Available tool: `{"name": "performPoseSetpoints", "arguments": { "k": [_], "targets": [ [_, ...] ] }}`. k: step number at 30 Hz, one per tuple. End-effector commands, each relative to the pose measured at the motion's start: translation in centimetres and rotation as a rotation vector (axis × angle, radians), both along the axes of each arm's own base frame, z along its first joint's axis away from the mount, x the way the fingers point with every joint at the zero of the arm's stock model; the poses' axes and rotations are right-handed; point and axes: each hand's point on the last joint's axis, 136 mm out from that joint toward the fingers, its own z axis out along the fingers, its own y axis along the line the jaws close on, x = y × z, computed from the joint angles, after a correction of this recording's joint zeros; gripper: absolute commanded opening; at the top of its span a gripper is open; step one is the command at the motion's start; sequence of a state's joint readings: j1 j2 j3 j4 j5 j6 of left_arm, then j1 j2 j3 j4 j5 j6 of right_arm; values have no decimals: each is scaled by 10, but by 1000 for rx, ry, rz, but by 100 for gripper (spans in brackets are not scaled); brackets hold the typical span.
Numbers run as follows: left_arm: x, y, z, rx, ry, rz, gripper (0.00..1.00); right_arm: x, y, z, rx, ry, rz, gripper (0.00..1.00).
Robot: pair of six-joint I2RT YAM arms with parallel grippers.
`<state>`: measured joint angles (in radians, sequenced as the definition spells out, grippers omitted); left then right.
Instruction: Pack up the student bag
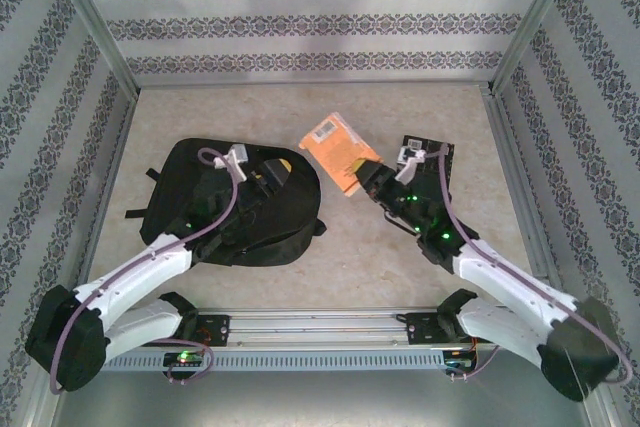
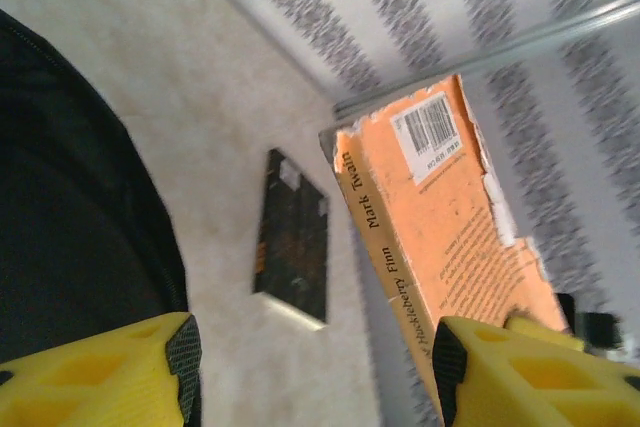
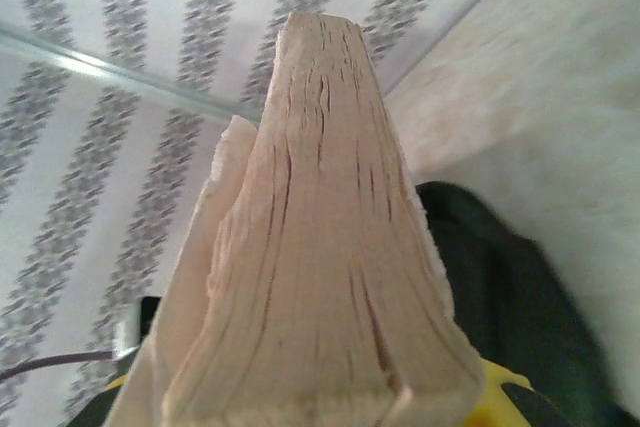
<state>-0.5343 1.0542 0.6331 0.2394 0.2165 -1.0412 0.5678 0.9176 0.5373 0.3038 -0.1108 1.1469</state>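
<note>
Right gripper (image 1: 372, 179): clamped on orange paperback book (image 1: 335, 147) (corner hold, may droop).
Left gripper (image 1: 268, 173): fingers apart, by soft black fabric backpack (image 1: 225, 222).
Next: carry bk to 9 o'clock, spine first, slow.

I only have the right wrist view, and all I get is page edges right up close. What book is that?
Observer: The left wrist view shows an orange book; its spine reads Mark Twain, Huckleberry Finn.
Operator: What is gripping it?
Observer: From the top, the right gripper is shut on its near end.
Operator: And the other arm?
Observer: The left gripper hangs over the bag with its jaws open, holding nothing.
Operator: Any more books out?
Observer: One: a dark book lies flat, apart from the bag.
</note>
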Motion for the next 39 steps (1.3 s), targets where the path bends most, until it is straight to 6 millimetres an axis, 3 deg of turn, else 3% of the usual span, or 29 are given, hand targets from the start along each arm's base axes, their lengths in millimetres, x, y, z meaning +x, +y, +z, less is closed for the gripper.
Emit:
{"name": "performPoseSetpoints", "arguments": {
  "k": [1,4,9,17,29,33,39],
  "targets": [
    [-21,7,-47,351,130,-153,65,-16,-36,-43,-232,84,-55,0],
    [-25,3,-68,504,197,-243,67,-24,-57,-53,-319,116,-91,0],
    [-26,-10,-89,739,263,-352,66,-29,-68,-64,-382,151,-86,0],
    [-20,-34,-90,969,290,-432,63,-27,-65,-92,-373,241,-69,0],
    [-17,-61,-108,1101,322,-507,64,-28,-63,-114,-362,281,-50,0],
    [-14,-65,-111,1140,311,-513,55,-30,-61,-120,-354,296,-39,0],
    [-11,-52,-103,1193,276,-480,25,-31,-64,-117,-355,282,-45,0]
  ]
}}
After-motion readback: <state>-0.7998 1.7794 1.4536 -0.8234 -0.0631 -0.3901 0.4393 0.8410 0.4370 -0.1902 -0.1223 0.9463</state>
